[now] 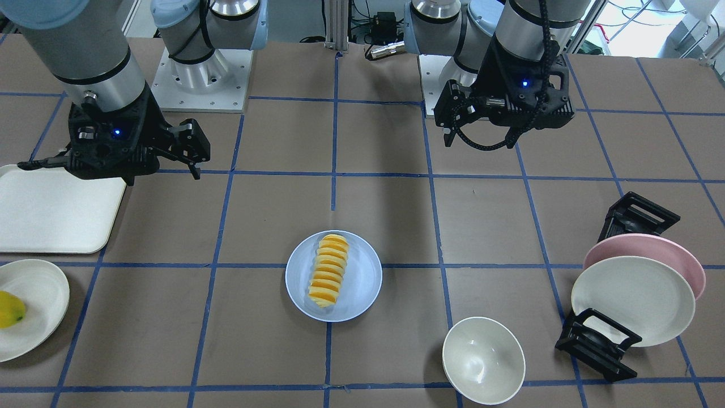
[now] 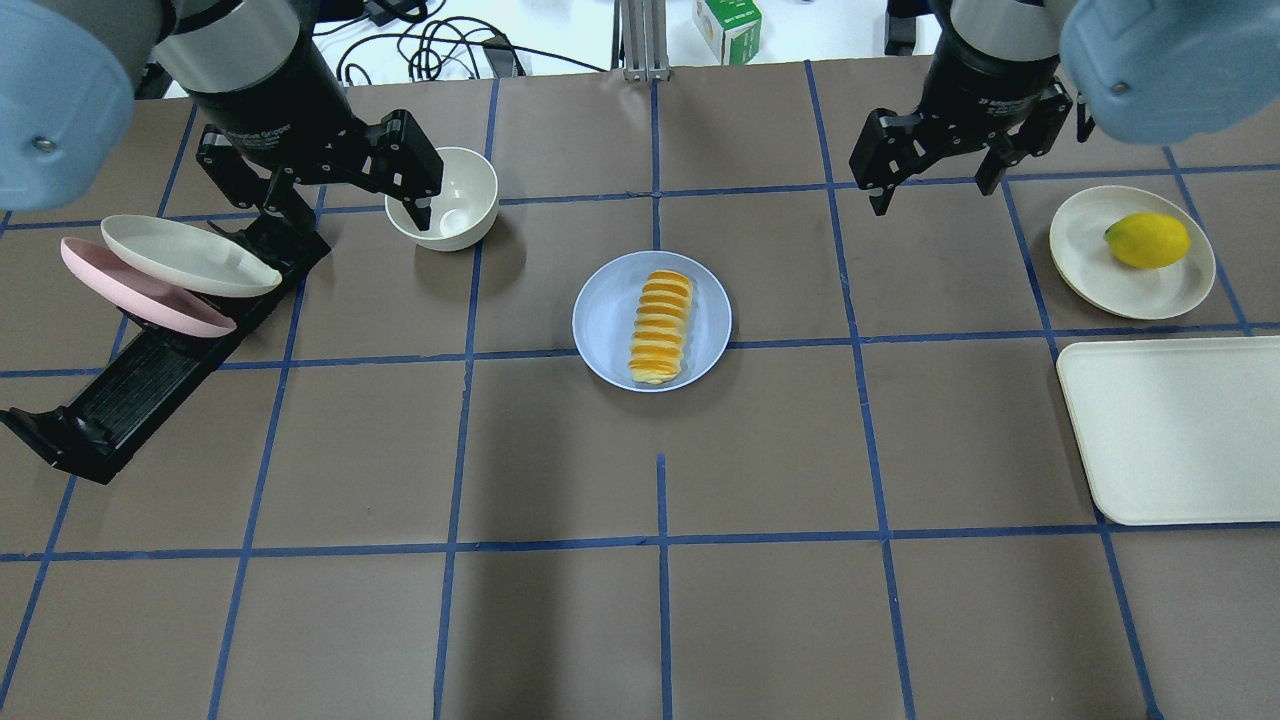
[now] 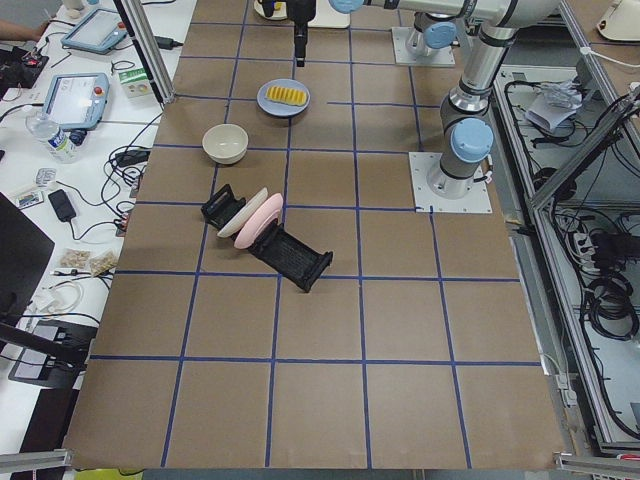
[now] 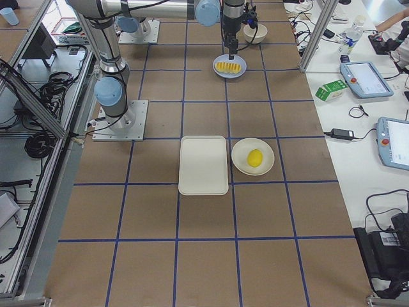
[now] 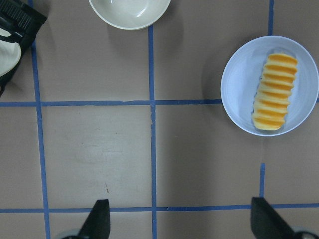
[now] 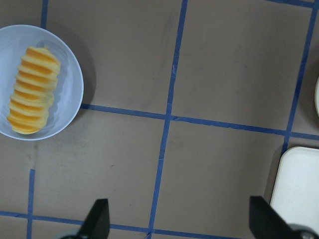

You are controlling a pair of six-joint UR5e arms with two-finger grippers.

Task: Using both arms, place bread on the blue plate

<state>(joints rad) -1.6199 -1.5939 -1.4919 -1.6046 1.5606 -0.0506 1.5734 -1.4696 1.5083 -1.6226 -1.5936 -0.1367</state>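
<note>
The bread (image 2: 660,327), a golden-orange ridged loaf, lies flat on the blue plate (image 2: 603,320) at the table's middle. It lies within the rim. Both also show in the front view, the bread (image 1: 327,271) on the plate (image 1: 365,283), and in both wrist views, bread (image 5: 274,92) and bread (image 6: 32,89). My left gripper (image 2: 350,212) is open and empty, raised above the table beside the white bowl, well to the left of the plate. My right gripper (image 2: 930,190) is open and empty, raised well to the plate's right.
A white bowl (image 2: 445,200) stands near my left gripper. A black rack (image 2: 120,400) holds a pink plate (image 2: 130,295) and a cream plate (image 2: 185,255) at the left. A yellow fruit (image 2: 1147,240) on a cream plate and a cream tray (image 2: 1180,430) are at the right.
</note>
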